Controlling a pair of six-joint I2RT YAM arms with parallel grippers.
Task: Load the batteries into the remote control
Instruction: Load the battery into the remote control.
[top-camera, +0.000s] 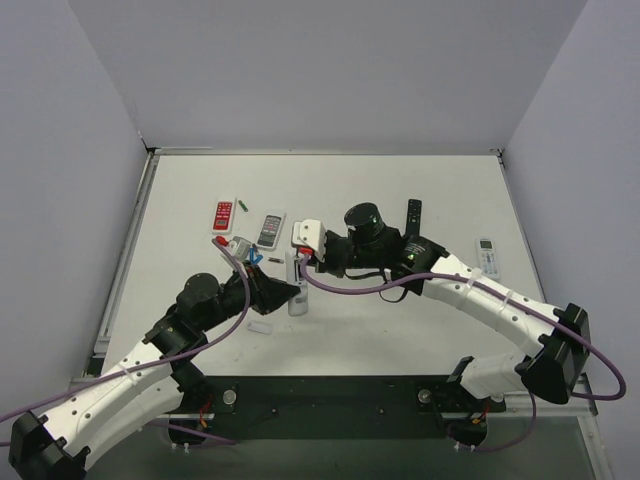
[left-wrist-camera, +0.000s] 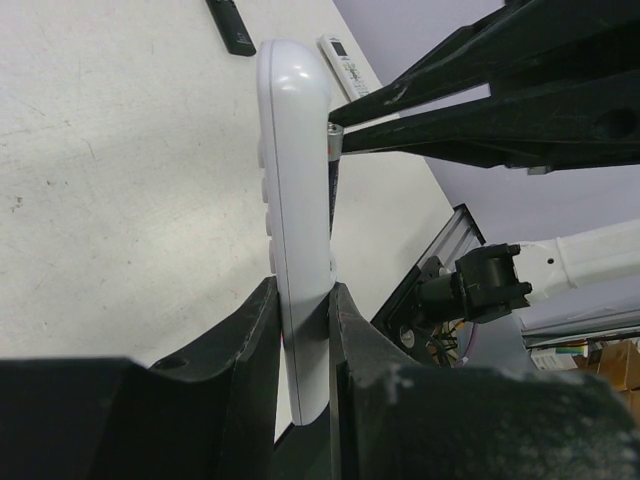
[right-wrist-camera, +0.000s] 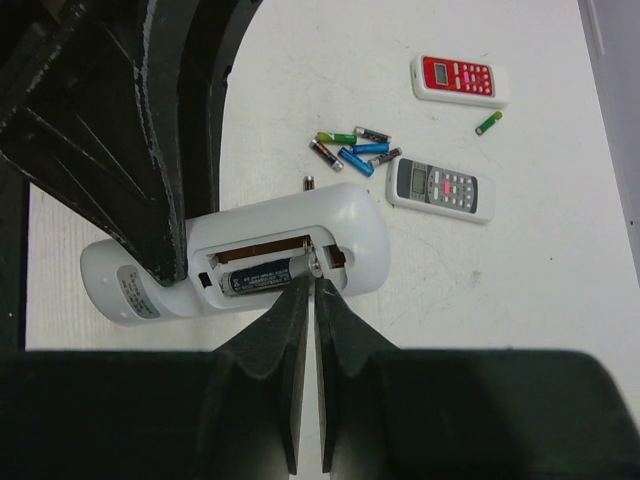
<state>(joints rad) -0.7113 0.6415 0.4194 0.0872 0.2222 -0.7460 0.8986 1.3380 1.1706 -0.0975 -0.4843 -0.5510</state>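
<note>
The white remote control (right-wrist-camera: 240, 260) is held on its edge above the table by my left gripper (left-wrist-camera: 300, 300), which is shut on its lower end. Its battery recess faces my right gripper (right-wrist-camera: 313, 280). One dark battery (right-wrist-camera: 262, 277) lies in the recess; the slot beside it is empty. My right gripper's jaws are shut, and their tips touch that battery's metal end. In the top view the remote (top-camera: 297, 290) sits between both grippers. Several loose batteries (right-wrist-camera: 350, 150) lie on the table beyond, and a green one (right-wrist-camera: 488, 122) lies farther off.
A red-and-white remote (top-camera: 224, 214) and a grey remote (top-camera: 271, 228) lie at the back left. A black remote (top-camera: 414, 215) and a white remote with a screen (top-camera: 487, 256) lie to the right. A small white piece (top-camera: 261, 326) lies near the left arm.
</note>
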